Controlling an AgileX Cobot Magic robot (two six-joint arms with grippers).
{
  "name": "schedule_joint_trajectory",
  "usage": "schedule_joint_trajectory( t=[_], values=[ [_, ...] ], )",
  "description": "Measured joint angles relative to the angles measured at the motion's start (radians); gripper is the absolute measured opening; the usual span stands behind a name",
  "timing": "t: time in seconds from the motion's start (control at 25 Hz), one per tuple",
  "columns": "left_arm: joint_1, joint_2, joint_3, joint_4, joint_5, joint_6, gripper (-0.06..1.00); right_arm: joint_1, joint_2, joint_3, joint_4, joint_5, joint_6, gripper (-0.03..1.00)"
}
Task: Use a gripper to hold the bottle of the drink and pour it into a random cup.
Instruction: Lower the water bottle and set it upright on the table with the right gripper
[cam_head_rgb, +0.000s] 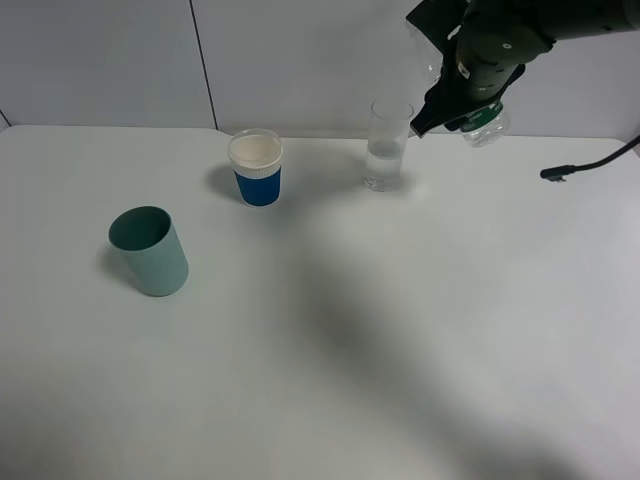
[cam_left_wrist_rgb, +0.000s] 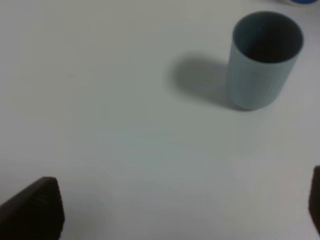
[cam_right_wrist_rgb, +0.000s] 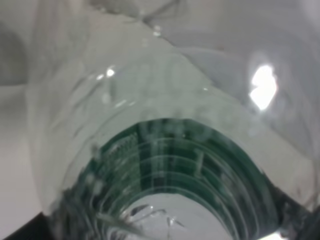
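Bottle (cam_head_rgb: 488, 125) hangs tilted in the air, clamped in the right gripper (cam_head_rgb: 455, 102), just beside the rim of the clear cup (cam_head_rgb: 387, 150) at the back of the desk (cam_head_rgb: 400, 330). The left gripper (cam_left_wrist_rgb: 175, 212), fingers spread wide, hovers near the teal cup (cam_left_wrist_rgb: 262, 60).

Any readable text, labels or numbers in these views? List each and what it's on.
Nothing legible.
On the bottle, label: white print on dark green, too blurred to read.
On the right arm, sticker: too small to read.
On the blue cup, teal cup, clear cup: no print seen.
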Motion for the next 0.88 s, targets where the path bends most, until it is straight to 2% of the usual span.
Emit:
schedule_joint_trajectory(
  t=[0.24,0.36,0.72,0.88],
  values=[
    [0.000,0.000,0.000,0.000,0.000,0.000,0.99,0.000,-0.028,0.106,0.063,-0.212,0.012,0.55],
    [0.000,0.000,0.000,0.000,0.000,0.000,0.99,0.000,-0.031,0.155,0.102,-0.331,-0.023,0.55],
    [0.000,0.000,0.000,0.000,0.000,0.000,0.99,0.000,-0.033,0.353,0.283,-0.742,-0.314,0.55],
    [0.000,0.000,0.000,0.000,0.000,0.000,0.99,0.000,-0.034,0.433,0.294,-0.892,-0.374,0.55]
  ],
)
